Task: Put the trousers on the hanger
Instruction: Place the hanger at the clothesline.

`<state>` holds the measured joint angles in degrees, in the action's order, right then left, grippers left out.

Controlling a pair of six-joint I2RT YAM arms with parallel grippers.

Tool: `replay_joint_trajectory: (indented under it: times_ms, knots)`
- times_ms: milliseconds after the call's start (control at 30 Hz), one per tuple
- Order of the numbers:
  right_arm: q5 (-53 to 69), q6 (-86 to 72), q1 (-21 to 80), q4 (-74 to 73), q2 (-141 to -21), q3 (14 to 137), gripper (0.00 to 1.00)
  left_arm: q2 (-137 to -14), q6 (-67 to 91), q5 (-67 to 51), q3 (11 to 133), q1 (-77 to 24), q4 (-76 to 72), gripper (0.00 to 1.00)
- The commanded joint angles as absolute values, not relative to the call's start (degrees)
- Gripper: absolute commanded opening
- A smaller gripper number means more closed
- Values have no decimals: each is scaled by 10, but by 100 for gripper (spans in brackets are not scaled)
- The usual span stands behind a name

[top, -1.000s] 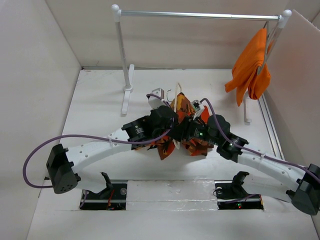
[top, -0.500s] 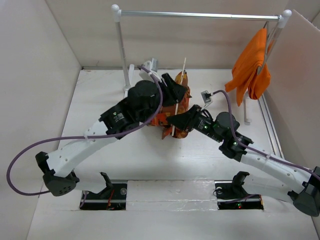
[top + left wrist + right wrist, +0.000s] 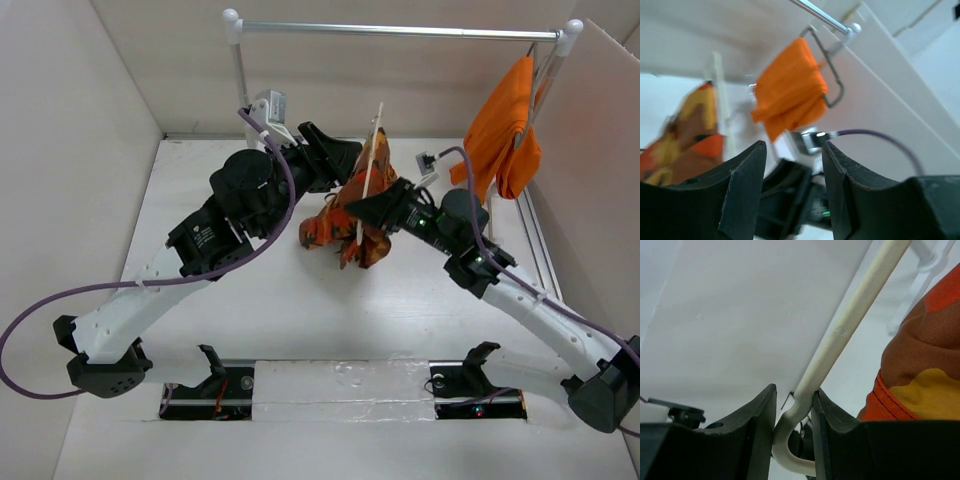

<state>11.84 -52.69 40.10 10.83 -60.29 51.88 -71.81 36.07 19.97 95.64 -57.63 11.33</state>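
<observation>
The trousers (image 3: 328, 228) are bunched about the hanger (image 3: 852, 315), and the hanger is what the right gripper (image 3: 794, 396) has. Its jaws are pressed onto the slender cream bar just above a bend, and the bar fills the gap between them. From that pinch the bar's long axis runs up and away from the jaws, leaning to their right. From overhead it stands steeply, with its free end toward the silver rail (image 3: 400, 31). The camouflage cloth sits just right of these jaws, close beside the bar. I cannot tell whether it is properly draped over a bar or only caught there.

The left gripper (image 3: 792, 150) has its jaws spread with nothing between them, and the right gripper's dark body shows through the gap. Cloth and pale bar lie to the left of these jaws and beyond them, clear of both fingers.

The right arm therefore carries the load and the left is free beside it. In my judgement the coming move turns on that offset: the left jaws would need to swing leftward to meet the cloth. Farthest off, ahead of the left jaws, the orange garment (image 3: 790, 95) hangs at the rail's end.
</observation>
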Motion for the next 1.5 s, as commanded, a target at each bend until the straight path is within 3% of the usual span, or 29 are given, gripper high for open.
replay_joint_trajectory:
  times_ms: [0,133,400,1467]
  knots:
    - [160,-460,348,217,-586,645,0,-700,281,275,933,-573,80,45]
    - [204,-436,266,166,-605,722,0,-690,223,363,892,-568,78,48]
    - [287,-438,94,134,-695,824,0,-674,263,309,836,-568,94,49]
    - [316,-562,-73,295,-820,843,0,-674,323,233,762,-568,103,49]
